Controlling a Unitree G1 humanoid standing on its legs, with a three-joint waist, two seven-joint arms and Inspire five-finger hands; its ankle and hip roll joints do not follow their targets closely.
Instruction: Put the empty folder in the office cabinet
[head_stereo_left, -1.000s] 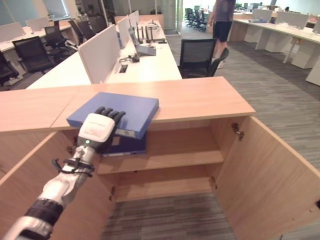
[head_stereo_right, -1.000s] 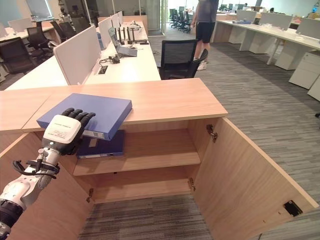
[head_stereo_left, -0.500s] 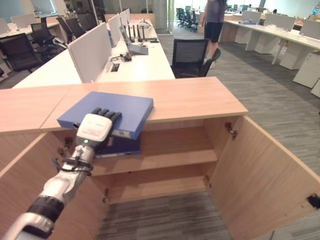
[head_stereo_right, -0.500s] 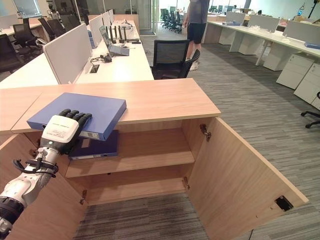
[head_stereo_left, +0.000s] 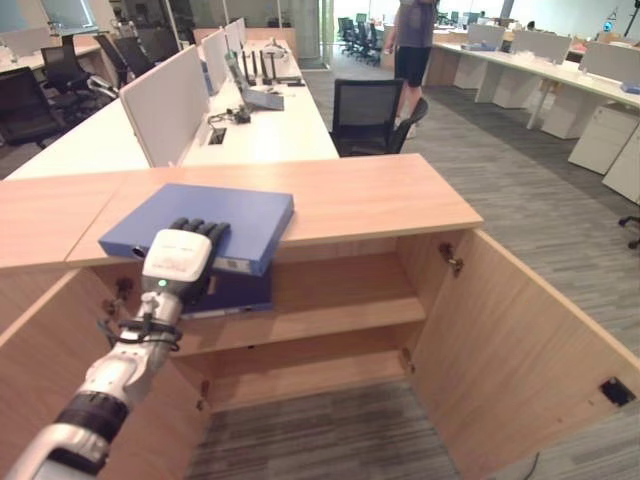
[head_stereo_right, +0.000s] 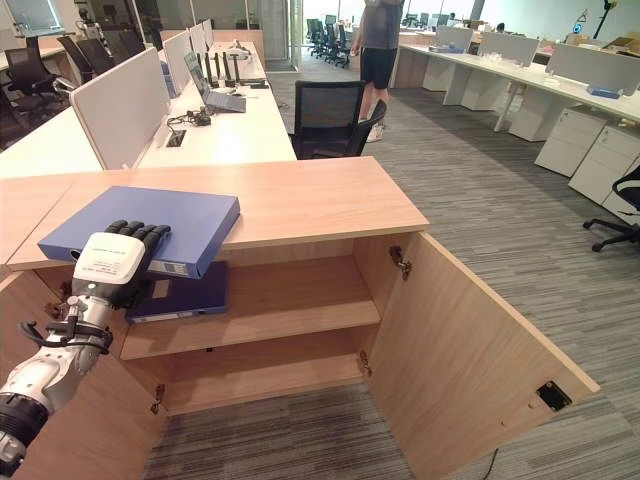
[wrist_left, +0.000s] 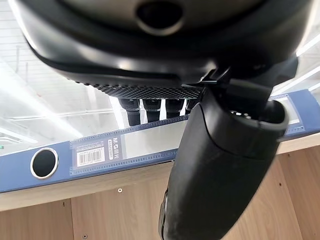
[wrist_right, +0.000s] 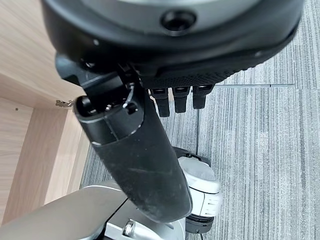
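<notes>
A blue folder (head_stereo_left: 230, 205) lies flat on the wooden cabinet top (head_stereo_left: 370, 195), its spine hanging over the front edge. My left hand (head_stereo_left: 178, 255) rests on that spine: the fingers (wrist_left: 150, 107) lie straight over the top, and the thumb (wrist_left: 220, 165) reaches under it. A second, darker folder (head_stereo_left: 238, 293) lies on the cabinet's upper shelf (head_stereo_left: 340, 312), just below the hand. My right hand (wrist_right: 140, 150) hangs over the carpet with its fingers relaxed, holding nothing.
Both cabinet doors stand open: the right door (head_stereo_left: 520, 350) swings out over the carpet and the left door (head_stereo_left: 40, 360) stands beside my left arm. Desks with partitions (head_stereo_left: 165, 100) and an office chair (head_stereo_left: 375, 115) lie behind. A person (head_stereo_left: 412, 40) stands in the far aisle.
The camera has shifted, so the whole scene sits a little further left. My left hand stays on the folder's spine, and the folder has not visibly moved on the cabinet top.
</notes>
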